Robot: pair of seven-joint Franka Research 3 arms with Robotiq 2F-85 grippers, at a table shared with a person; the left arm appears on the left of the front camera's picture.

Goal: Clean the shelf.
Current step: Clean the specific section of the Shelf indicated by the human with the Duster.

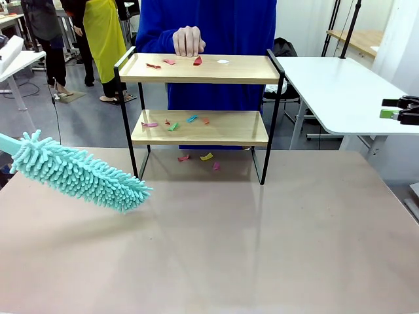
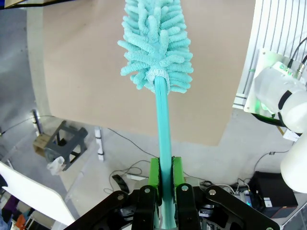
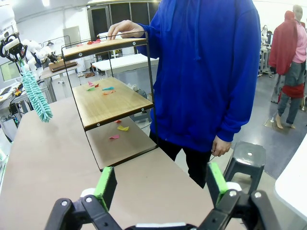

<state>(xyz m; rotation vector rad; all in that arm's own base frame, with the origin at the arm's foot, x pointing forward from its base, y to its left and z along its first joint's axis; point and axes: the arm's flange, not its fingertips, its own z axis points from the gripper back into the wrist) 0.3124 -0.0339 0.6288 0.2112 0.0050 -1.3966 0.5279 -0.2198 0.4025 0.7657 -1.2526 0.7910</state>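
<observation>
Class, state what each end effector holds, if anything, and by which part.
The left end effector grips the teal duster by its handle. The right end effector is open, holding nothing.

The left gripper (image 2: 165, 175) clamps its green pads (image 2: 154, 171) on the slim teal handle (image 2: 164, 124) of a fluffy teal duster (image 2: 156, 43). The duster's head reaches out over a brown table (image 2: 81, 72). A white robot arm (image 2: 283, 96) stands at the frame's right edge, with cables (image 2: 129, 167) on the floor below.

Duster handle (image 1: 6, 144), right end effector (image 1: 387, 108) cut off.
</observation>
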